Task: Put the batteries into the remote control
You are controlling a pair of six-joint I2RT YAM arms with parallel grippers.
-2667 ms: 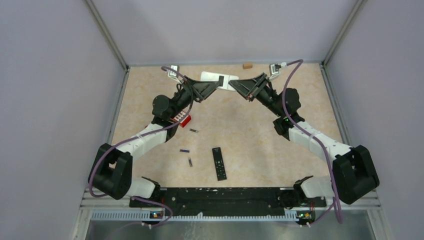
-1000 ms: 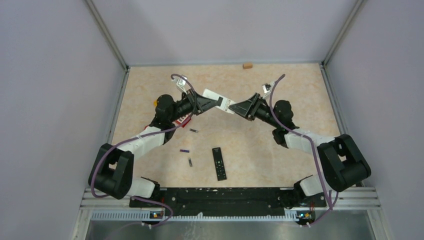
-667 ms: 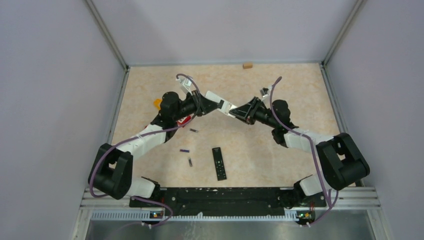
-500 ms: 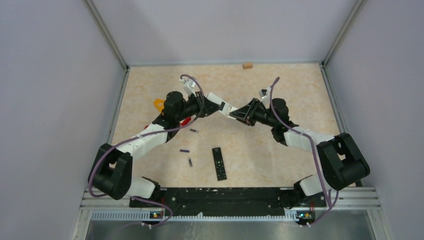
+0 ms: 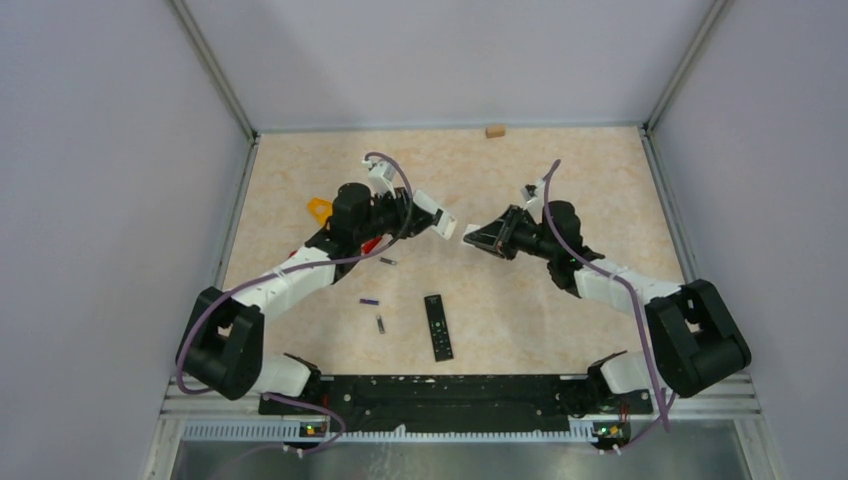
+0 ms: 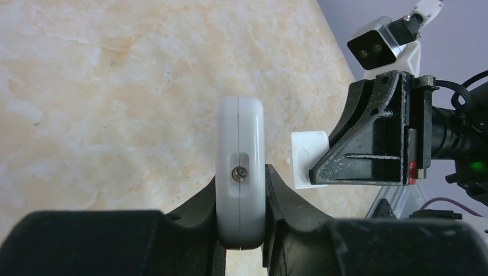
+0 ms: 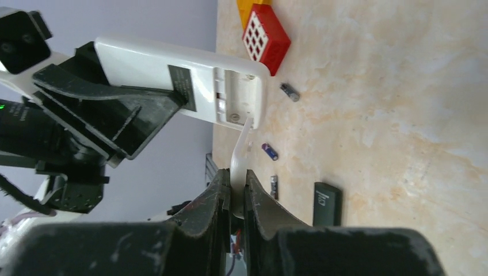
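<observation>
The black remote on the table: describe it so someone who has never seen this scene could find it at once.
Look at the beige table, near its front edge, about halfway across. The black remote lies flat there, just right of the nearest battery. Unlike the white remote gripped by the left tool, it is dark, slim and untouched.

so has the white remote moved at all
Yes. The white remote has come toward the arms, away from the tan block at the back wall.

Right pincer (image 7: 235,183) pinching white cover (image 7: 241,146), white remote (image 7: 144,64) compartment open
</observation>
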